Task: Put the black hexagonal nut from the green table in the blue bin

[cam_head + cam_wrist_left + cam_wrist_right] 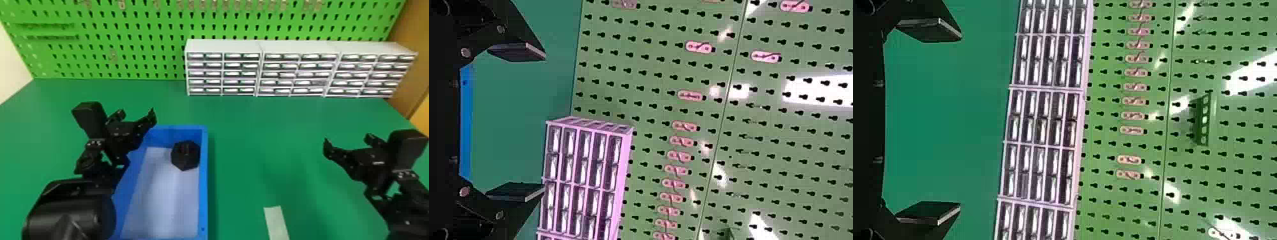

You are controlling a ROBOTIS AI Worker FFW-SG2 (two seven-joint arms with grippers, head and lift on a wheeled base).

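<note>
The black hexagonal nut (185, 155) lies inside the blue bin (204, 188), on its pale bottom near the far right corner. My left gripper (138, 115) is above the bin's far left part, to the left of the nut and apart from it. In the left wrist view that gripper (543, 122) is open, its two fingers wide apart with nothing between them. Over the right side of the green table (255, 127) is my right gripper (346, 143), well away from the bin. The right wrist view shows this gripper (959, 120) open and holding nothing.
Grey drawer cabinets (223, 46) stand along the table's back edge, from the middle to the right. Behind them rises a green pegboard (127, 48). A pale strip (276, 221) lies on the table near the front, right of the bin.
</note>
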